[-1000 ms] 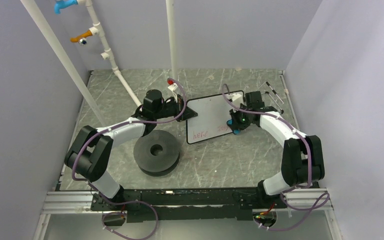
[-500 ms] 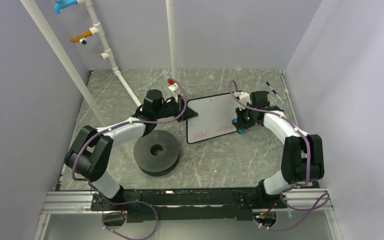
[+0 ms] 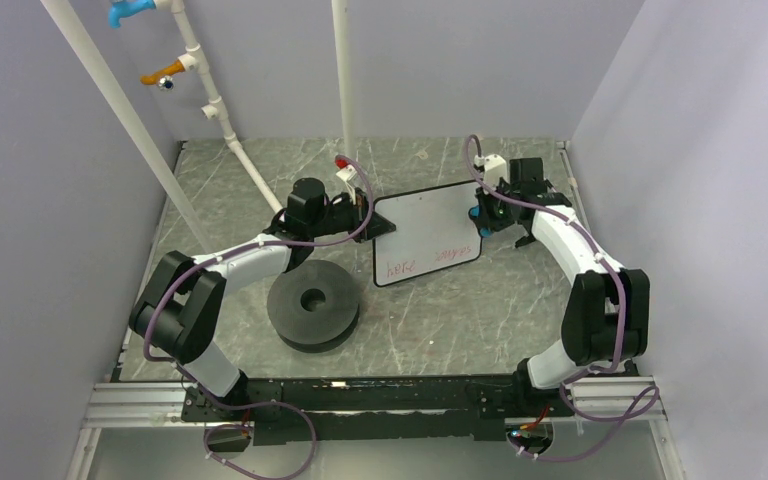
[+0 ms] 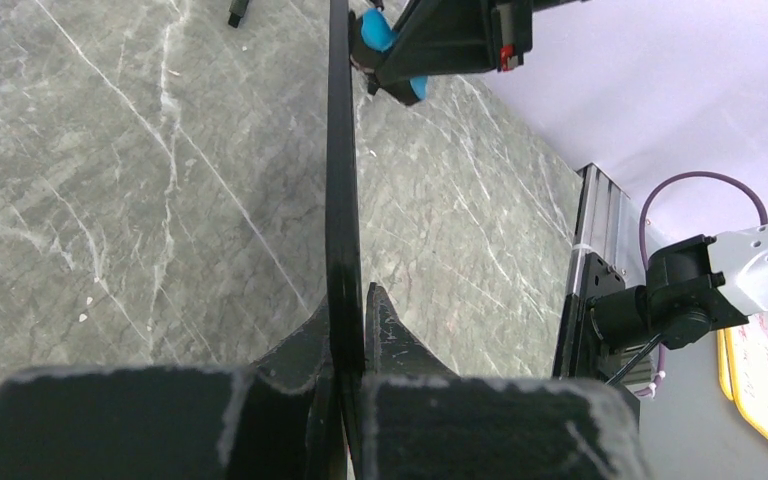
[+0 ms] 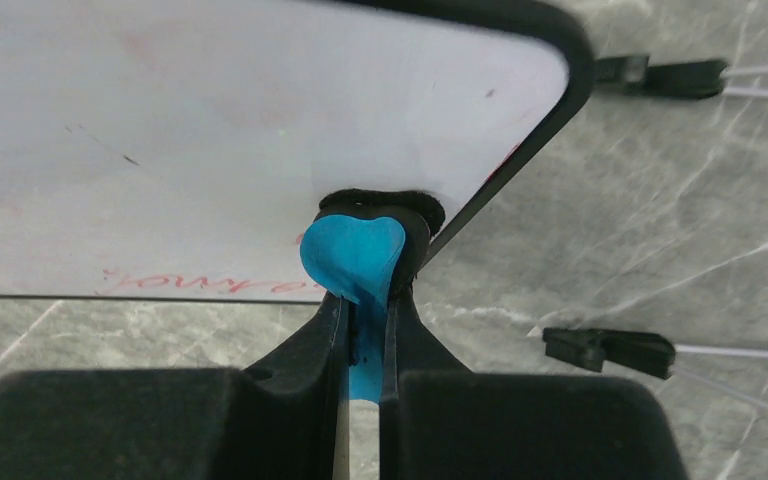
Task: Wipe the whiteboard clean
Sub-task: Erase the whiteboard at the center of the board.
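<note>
Two claws clenched: my left claw [image 4: 346, 305] pinches the whiteboard [image 3: 428, 222] mid-tabletop; my right claw [image 5: 365, 305], gripping the eraser [image 5: 355, 255], has swept from the red writing [image 3: 400, 268] to the middle of its right edge. Words remain; more passes needed.

- The right gripper [image 5: 362, 300] pinches a blue eraser [image 5: 352, 255] (black pad foremost)
- The pad touches the whiteboard [image 5: 210, 130] near the middle of its right edge
- Faint red writing [image 5: 190, 284] runs along the board's lower edge
- Two black-ended rods [image 5: 610, 348] lie on the grey table [image 5: 660, 220]
</note>
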